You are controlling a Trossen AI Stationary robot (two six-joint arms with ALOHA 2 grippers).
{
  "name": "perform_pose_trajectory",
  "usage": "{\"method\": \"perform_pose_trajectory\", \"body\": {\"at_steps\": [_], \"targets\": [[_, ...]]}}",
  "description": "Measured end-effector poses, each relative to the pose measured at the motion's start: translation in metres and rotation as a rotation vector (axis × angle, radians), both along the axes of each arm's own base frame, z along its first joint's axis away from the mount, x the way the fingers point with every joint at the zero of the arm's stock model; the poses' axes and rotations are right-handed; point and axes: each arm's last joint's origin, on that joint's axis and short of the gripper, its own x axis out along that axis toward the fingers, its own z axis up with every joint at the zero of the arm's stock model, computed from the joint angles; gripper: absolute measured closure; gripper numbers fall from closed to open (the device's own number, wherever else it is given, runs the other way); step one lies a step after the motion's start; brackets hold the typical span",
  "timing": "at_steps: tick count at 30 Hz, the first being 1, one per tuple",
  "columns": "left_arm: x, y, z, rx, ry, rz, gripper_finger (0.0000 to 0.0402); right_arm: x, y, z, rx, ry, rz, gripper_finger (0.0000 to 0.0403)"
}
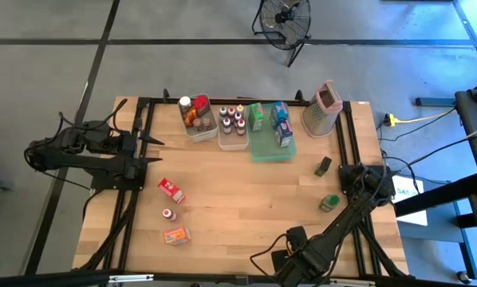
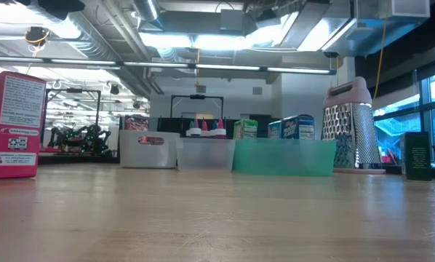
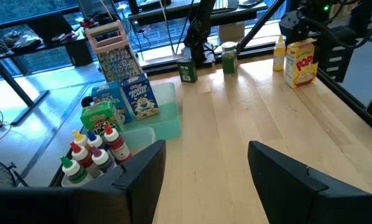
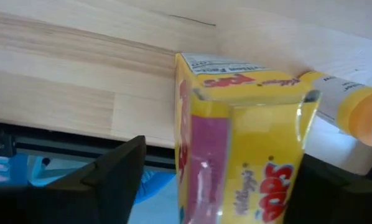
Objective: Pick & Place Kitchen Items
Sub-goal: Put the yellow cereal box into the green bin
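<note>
Right end effector (image 4: pixel 217 174) open astride yellow box (image 4: pixel 242 149); left end effector (image 3: pixel 204 168) open; wooden table (image 1: pixel 246 199), concrete floor (image 1: pixel 47 88).

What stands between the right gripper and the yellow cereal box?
Nothing visible. In the right wrist view the yellow cardboard cereal box already sits between the right gripper's open fingers; a yellow bottle with an orange cap lies just beside the box.

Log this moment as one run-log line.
right gripper: open, straddling yellow Pops cereal box | yellow bottle: beside box | left gripper: open, at table's left edge | held: nothing
</note>
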Motion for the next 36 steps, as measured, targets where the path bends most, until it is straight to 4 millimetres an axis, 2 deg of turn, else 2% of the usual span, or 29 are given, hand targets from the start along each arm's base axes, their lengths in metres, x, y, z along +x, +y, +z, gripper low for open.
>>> {"method": "perform_pose_trajectory", "body": {"at_steps": [14,18,23,28,32,36], "targets": [[0.0,0.0,0.0,0.0,0.0,0.0,0.0178,0.003,0.003,0.0,0.034,-0.029,0.007,0.0266],[0.0,0.0,0.0,0.0,0.0,0.0,0.0178,0.004,0.003,0.0,0.039,-0.034,0.011,0.0302],[0.0,0.0,0.0,0.0,0.0,0.0,0.0178,0.009,0.002,0.0,0.057,-0.051,0.025,0.031],[0.0,0.0,0.0,0.0,0.0,0.0,0.0178,0.025,-0.008,0.01,0.086,-0.09,0.078,0.0312],[0.0,0.0,0.0,0.0,0.0,0.0,0.0178,0.039,-0.026,0.026,0.076,-0.092,0.123,0.0312],[0.0,0.0,0.0,0.0,0.001,0.0,0.0178,0.051,-0.051,0.044,0.004,-0.082,0.164,0.0312]]}}
